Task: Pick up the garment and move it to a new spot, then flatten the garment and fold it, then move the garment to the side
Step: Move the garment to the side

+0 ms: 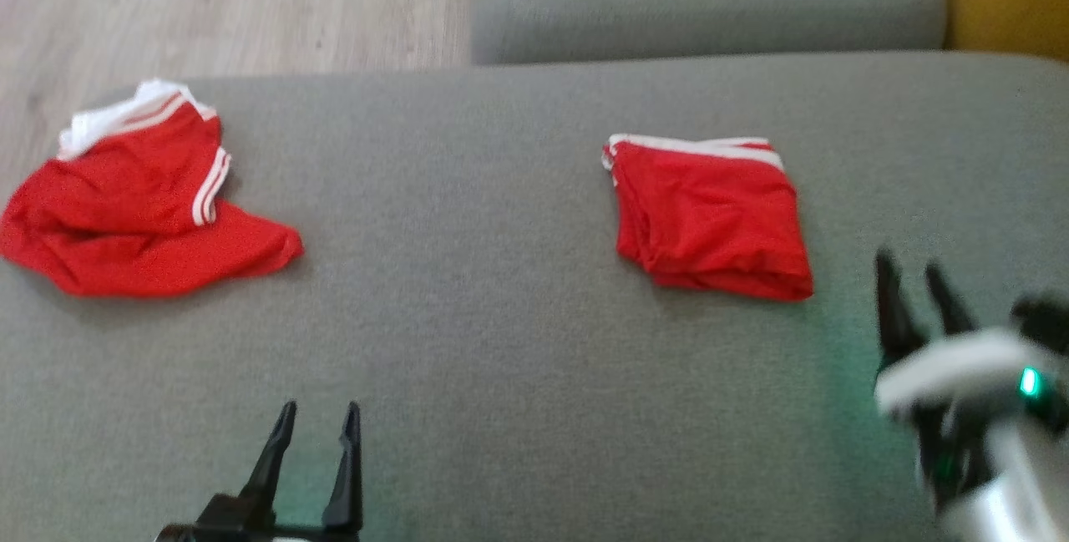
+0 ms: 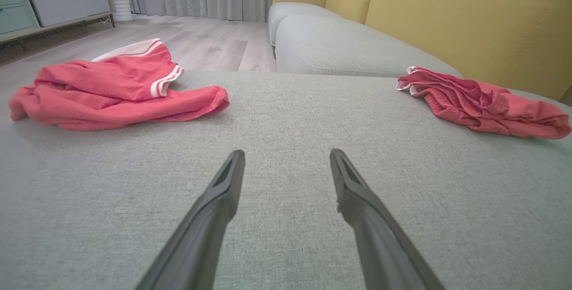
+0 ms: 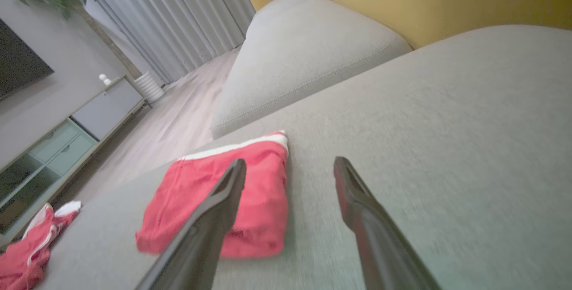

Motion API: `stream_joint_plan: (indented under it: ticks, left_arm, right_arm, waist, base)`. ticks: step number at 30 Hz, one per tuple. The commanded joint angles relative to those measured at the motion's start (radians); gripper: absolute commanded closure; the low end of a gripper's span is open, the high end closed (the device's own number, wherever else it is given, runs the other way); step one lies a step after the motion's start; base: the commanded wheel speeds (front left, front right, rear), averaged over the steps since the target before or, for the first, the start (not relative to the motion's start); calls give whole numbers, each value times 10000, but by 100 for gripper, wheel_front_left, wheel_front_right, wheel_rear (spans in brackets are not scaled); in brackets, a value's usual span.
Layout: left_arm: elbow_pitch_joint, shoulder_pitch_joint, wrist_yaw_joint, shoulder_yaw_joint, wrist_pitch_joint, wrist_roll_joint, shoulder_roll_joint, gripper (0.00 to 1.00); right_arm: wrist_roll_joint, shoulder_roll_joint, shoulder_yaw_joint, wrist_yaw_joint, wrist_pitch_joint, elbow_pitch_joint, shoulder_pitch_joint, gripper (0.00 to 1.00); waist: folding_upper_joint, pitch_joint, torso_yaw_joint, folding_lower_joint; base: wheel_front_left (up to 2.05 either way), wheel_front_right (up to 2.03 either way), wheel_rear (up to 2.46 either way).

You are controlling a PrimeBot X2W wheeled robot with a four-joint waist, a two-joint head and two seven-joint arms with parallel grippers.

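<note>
1. My left gripper (image 1: 320, 408) (image 2: 287, 153) hangs low over the near edge of the grey seat cushion (image 1: 501, 316). Its fingers are spread wide with nothing between them.
2. My right gripper (image 1: 908, 265) (image 3: 290, 161) is over the cushion's near right part, blurred in the head view. Its fingers are also parted and empty, above bare fabric.
3. The folded red shorts (image 1: 710, 220) (image 2: 482, 104) (image 3: 263, 191) lie flat, right of the cushion's middle and just beyond the right gripper. The stack is nearly square, so I cannot call a long axis. Its white-banded edge faces the cushion's far side.
4. In the right wrist view one of my own fingers covers part of that stack.
5. The crumpled red shorts (image 1: 142, 216) (image 2: 111, 93) (image 3: 27, 245) sit on the cushion's far left end. Their long axis runs across the cushion, with the white waistband toward the far left corner. The right wrist view cuts them off at its edge.
6. Beyond the cushion, across the floor, a cabinet (image 3: 49, 156) has open shelves whose contents I cannot make out.
</note>
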Motion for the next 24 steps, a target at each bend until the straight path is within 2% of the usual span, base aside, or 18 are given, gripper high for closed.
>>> stream_joint_plan:
  ticks: [1, 4, 8, 13, 18, 19, 20, 24]
  left_arm:
    - [-337, -607, -43, 172, -53, 10, -16, 0]
    - [-330, -884, -78, -49, -53, -5, -30, 0]
    - [-325, -1128, -110, -433, -53, -21, -43, 0]
    - [-263, -1216, -131, -840, -53, -114, -51, 0]
    - [-272, -1217, -59, -1198, -53, -358, -54, 0]
    - [-292, -1209, -17, -1225, -53, -403, -54, 0]
    - [-317, -1198, 25, -1236, -53, -437, -54, 0]
    - [-493, -1171, 151, -1171, -53, -478, -55, 0]
  right_arm:
    - [241, -261, 128, 67, 367, -221, -791, 0]
    - [631, -336, -273, 67, 1601, 480, -1716, 0]
    - [316, -448, -484, 67, 2811, 1611, -2700, 0]
    - [-76, -515, -655, 67, 3305, 2663, -3359, 0]
    - [-581, -435, -1239, 67, 3543, 4086, -3998, 0]
    - [-581, -365, -1349, 67, 3612, 4292, -4113, 30]
    - [-526, -276, -1438, 67, 3605, 4398, -4228, 100]
    - [-357, -196, -1638, 67, 3665, 4560, -4587, 100]
  waist:
    - [0, 331, 182, -1]
    - [0, 623, 487, -1]
    - [0, 955, 1010, -1]
    - [0, 1151, 1500, -1]
    - [0, 1294, 1902, -1]
    - [0, 1313, 1919, -1]
    - [0, 1338, 1905, -1]
    - [0, 1532, 1499, -1]
  base:
    - [0, 0, 0]
    - [0, 0, 0]
    - [0, 0, 0]
    - [0, 0, 0]
    - [0, 0, 0]
    - [0, 0, 0]
    - [0, 0, 0]
    - [0, 0, 0]
